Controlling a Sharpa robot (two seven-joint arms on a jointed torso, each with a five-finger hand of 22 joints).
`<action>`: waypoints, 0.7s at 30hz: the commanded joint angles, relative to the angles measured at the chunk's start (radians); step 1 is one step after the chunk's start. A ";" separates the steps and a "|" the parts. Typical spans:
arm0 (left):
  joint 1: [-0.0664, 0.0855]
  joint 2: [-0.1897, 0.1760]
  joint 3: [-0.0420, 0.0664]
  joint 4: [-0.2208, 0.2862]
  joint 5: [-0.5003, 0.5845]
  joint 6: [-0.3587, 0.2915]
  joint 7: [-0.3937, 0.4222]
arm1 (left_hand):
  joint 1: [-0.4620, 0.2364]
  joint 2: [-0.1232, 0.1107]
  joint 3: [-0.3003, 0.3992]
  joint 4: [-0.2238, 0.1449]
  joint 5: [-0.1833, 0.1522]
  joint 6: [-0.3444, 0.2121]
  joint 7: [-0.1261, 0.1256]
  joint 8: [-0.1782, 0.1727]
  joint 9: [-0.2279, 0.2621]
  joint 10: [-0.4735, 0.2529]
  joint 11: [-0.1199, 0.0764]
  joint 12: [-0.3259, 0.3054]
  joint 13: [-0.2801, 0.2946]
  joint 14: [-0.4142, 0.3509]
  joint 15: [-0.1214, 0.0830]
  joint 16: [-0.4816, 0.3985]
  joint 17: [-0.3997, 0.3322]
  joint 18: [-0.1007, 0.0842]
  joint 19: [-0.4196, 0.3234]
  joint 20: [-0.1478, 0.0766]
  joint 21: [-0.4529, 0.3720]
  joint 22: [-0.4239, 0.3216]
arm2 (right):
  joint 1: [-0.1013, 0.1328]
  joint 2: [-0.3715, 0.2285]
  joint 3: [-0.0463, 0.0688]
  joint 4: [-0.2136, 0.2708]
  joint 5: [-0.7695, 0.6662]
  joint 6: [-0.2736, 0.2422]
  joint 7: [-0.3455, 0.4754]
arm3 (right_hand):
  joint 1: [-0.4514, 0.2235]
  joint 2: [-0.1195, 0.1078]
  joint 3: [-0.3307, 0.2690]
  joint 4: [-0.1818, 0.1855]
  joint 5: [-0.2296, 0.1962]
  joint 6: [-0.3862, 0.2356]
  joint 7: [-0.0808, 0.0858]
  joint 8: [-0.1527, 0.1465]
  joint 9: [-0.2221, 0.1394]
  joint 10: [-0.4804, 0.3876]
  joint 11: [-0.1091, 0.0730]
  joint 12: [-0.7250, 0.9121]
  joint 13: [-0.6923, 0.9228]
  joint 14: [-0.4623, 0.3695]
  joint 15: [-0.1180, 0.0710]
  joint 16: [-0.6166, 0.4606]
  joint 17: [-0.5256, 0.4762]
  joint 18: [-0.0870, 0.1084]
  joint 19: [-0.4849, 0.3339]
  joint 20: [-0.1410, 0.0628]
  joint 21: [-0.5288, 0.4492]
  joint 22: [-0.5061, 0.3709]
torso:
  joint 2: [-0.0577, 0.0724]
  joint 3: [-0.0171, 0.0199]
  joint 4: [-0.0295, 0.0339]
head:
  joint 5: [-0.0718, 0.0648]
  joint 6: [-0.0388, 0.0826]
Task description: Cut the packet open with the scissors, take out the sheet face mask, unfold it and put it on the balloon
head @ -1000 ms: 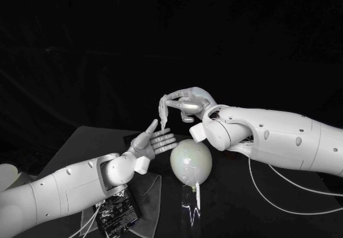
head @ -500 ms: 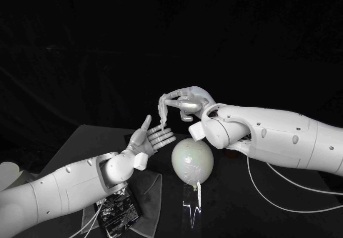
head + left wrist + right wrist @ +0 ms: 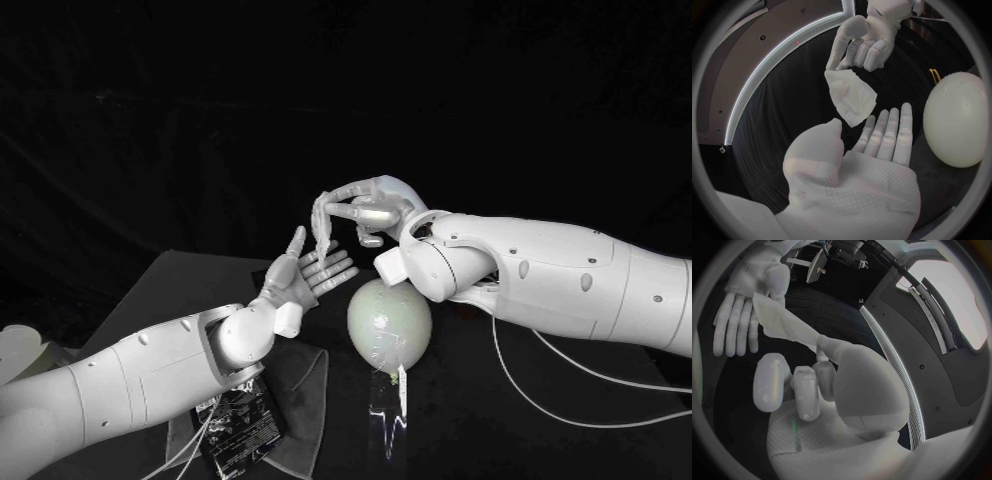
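Head view: the right robot hand (image 3: 369, 206) is raised above the black table (image 3: 159, 290) and pinches the top of a thin, white, folded sheet face mask (image 3: 326, 226) between its thumb and a finger. The mask hangs down from that grip as a narrow strip, well above the table. The left robot hand (image 3: 309, 274) is just below and beside it, palm up, fingers straight and apart, holding nothing. Its thumb points up close beside the mask's lower end, but whether it touches the mask cannot be told.

In the left wrist view the mask (image 3: 851, 95) shows as a creased, roughly triangular fold. Its lower corner is just over the tips of the left robot hand's fingers (image 3: 891, 131).

A pale, egg-shaped balloon (image 3: 387, 320) stands on the table between the two arms, below both hands and apart from the mask. In the left wrist view a small yellow loop (image 3: 934, 75) lies on the table just beside the balloon; what it belongs to cannot be told.

Near the left forearm lies a dark, flat packet (image 3: 242, 425) with small white print, too fine to read. It rests on a grey sheet (image 3: 306, 400). A thin white cable (image 3: 577, 405) curves across the table under the right arm.
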 commanded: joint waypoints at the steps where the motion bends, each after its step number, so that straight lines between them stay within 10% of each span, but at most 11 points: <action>1: 0.000 0.004 0.005 -0.003 0.010 0.031 0.017 | 0.000 0.010 -0.007 0.000 -0.004 -0.009 0.139 0.006 0.001 -0.006 0.002 0.006 0.000 0.005 -0.001 -0.005 -0.001 0.016 0.009 0.000 -0.004 0.001 | -0.001 0.004 0.000 -0.001 -0.001 0.020 0.003 | -0.005 0.006 0.006 -0.001 0.003 0.007 0.001 0.011 0.055 0.013 -0.006 0.003 0.097 0.099 -0.007 0.003 0.237 0.002 0.005 -0.003 0.004 0.181 | -0.001 -0.0005 -0.0007 | 0.000 0.002; 21: 0.001 0.000 0.015 0.005 0.010 0.039 0.035 | 0.029 0.027 -0.031 -0.002 -0.004 -0.005 0.138 0.035 0.008 0.010 -0.001 0.017 0.002 0.031 -0.006 -0.007 -0.002 0.020 0.034 -0.002 -0.008 0.001 | -0.025 -0.034 -0.006 -0.010 -0.002 0.023 -0.009 | -0.005 0.006 0.006 -0.001 0.003 0.007 0.001 0.011 0.055 0.013 -0.006 0.003 0.097 0.099 -0.007 0.003 0.237 0.002 0.005 -0.003 0.004 0.181 | 0.000 0.0013 -0.0007 | 0.005 -0.004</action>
